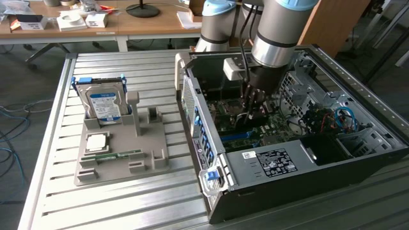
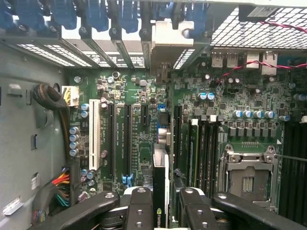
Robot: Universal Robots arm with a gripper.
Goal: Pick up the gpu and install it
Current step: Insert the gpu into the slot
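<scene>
quick count: one pc case [image 1: 268,163], one gpu [image 2: 160,168], one gripper [image 2: 163,197] with two fingers [image 2: 139,207], one grey tray [image 1: 148,164], one hard drive [image 1: 104,103], one cpu chip [image 1: 97,142], one memory stick [image 1: 112,155]. motherboard's got one cpu socket [image 2: 249,181] and one white slot [image 2: 94,136].

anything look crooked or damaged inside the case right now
Nothing stands out: the gpu is held straight, edge-on, between the jaws above the motherboard; no bent parts or loose pieces that I can see.
</scene>
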